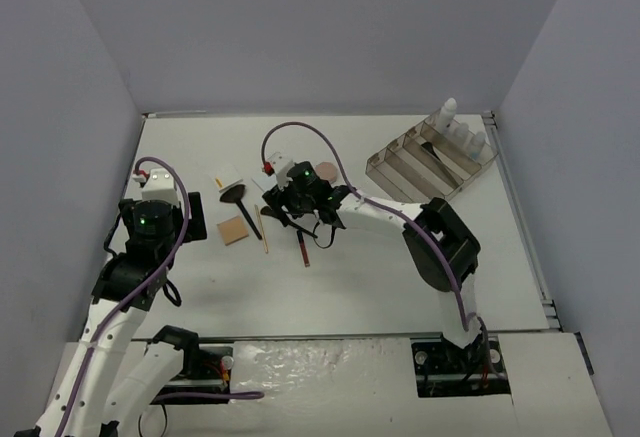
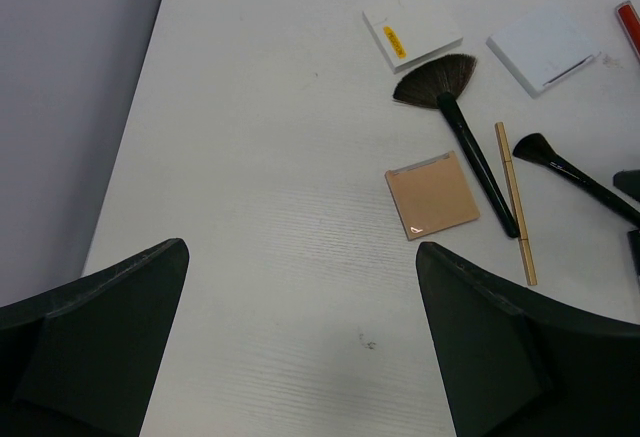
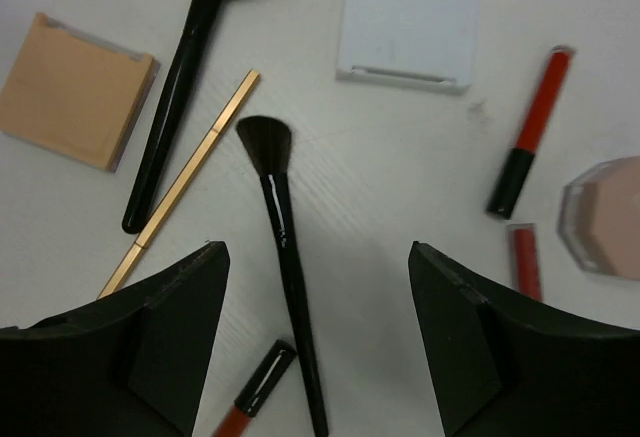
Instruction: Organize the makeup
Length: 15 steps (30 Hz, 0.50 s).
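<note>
tray (image 1: 400, 169) sat far-R corner vs wall; white-capped bottles (image 1: 462, 135) stood in its far end (other slots unclear) | loose mid-surface: fan brush (image 2: 455, 122), tan pad (image 2: 432, 195), pencil (image 2: 516, 202), white pad (image 3: 408, 22), pink compact (image 3: 605, 215) | R tool (image 3: 315, 252) hung open, empty, over small brush (image 3: 280, 217) | L tool (image 2: 300, 257) open, empty, left of pile | surface (image 1: 360, 292) lay bare nr side & btw pile/tray
</note>
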Each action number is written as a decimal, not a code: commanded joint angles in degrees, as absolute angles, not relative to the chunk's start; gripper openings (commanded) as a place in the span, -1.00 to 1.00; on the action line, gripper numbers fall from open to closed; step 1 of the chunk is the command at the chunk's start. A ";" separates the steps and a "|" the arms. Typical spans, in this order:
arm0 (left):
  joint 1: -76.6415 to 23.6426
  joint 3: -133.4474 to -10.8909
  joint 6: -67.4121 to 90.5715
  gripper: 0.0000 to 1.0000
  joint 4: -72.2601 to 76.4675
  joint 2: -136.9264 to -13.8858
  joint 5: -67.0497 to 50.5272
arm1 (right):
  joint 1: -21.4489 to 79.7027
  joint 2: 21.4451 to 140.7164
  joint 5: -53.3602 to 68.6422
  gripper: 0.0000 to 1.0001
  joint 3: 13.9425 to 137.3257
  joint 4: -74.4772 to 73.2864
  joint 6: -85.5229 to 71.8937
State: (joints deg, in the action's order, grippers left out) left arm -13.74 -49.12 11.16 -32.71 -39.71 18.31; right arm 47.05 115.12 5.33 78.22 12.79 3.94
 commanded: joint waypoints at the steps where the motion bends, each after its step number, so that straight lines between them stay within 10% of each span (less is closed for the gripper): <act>1: -13.31 -50.36 11.60 0.94 -29.85 -40.20 19.39 | 47.93 116.18 9.58 0.30 80.59 15.70 3.10; 15: -13.27 -50.36 11.60 0.94 -29.79 -40.52 18.90 | 48.08 123.12 9.00 -0.05 80.50 15.96 3.47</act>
